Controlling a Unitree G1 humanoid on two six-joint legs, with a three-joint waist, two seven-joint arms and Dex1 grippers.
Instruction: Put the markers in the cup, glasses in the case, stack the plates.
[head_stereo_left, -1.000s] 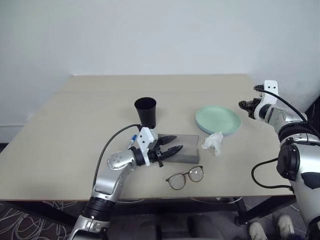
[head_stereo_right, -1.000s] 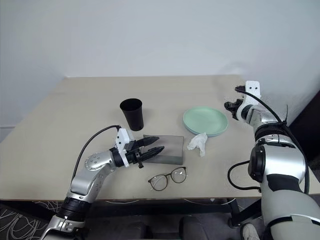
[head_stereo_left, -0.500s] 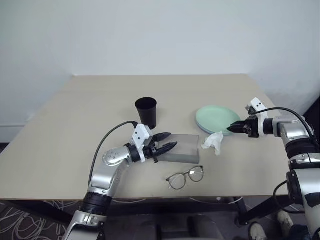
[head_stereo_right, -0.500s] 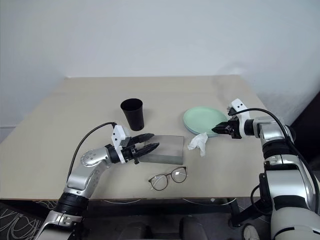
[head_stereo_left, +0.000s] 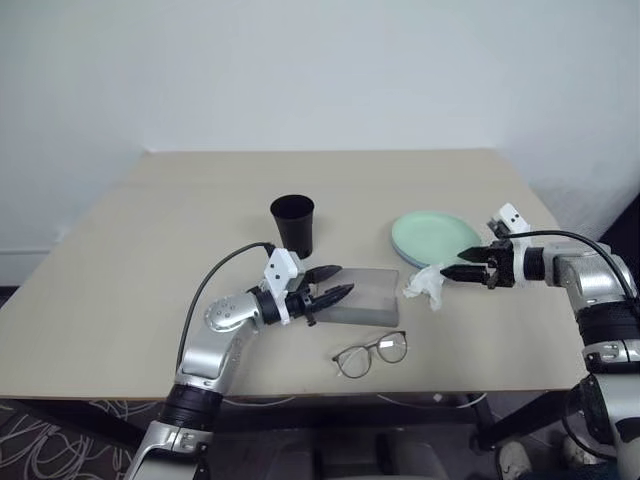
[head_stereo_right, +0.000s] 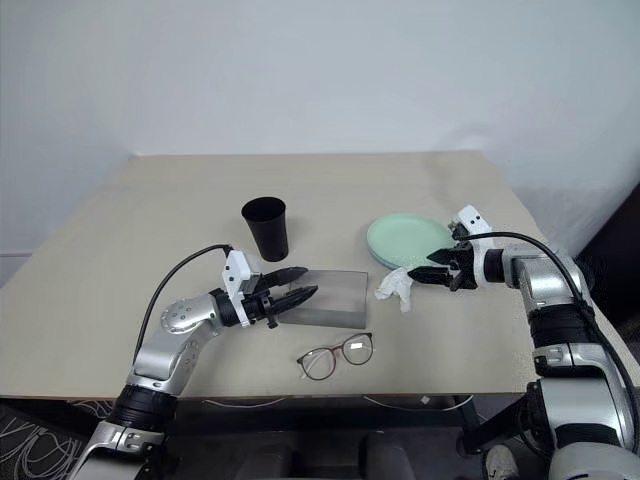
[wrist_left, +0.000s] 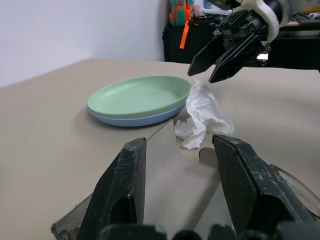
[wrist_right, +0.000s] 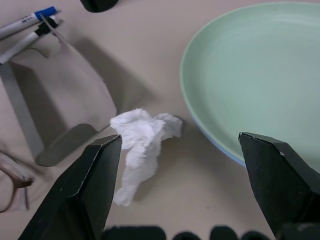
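Observation:
The black cup (head_stereo_left: 292, 222) stands upright mid-table. Just in front of it lies the grey case (head_stereo_left: 365, 297), lid raised, and my left gripper (head_stereo_left: 331, 283) hovers open at its left end, holding nothing. The glasses (head_stereo_left: 370, 352) lie folded near the front edge. Two markers (wrist_right: 29, 19), one blue-capped, lie beside the case. On the right, the mint green plate (head_stereo_left: 436, 236) rests on the light blue one (wrist_left: 131, 119). My right gripper (head_stereo_left: 457, 267) is open, empty, pointing at the crumpled white tissue (head_stereo_left: 427, 282) in front of the plates.
The beige table (head_stereo_left: 150, 250) has bare room on its left half and along the back. Its right edge runs close behind my right arm. A white wall stands behind the table.
My right arm has swung down and leftward from beyond the plates to just beside the tissue, and its gripper has opened wide. The left gripper has stayed at the case.

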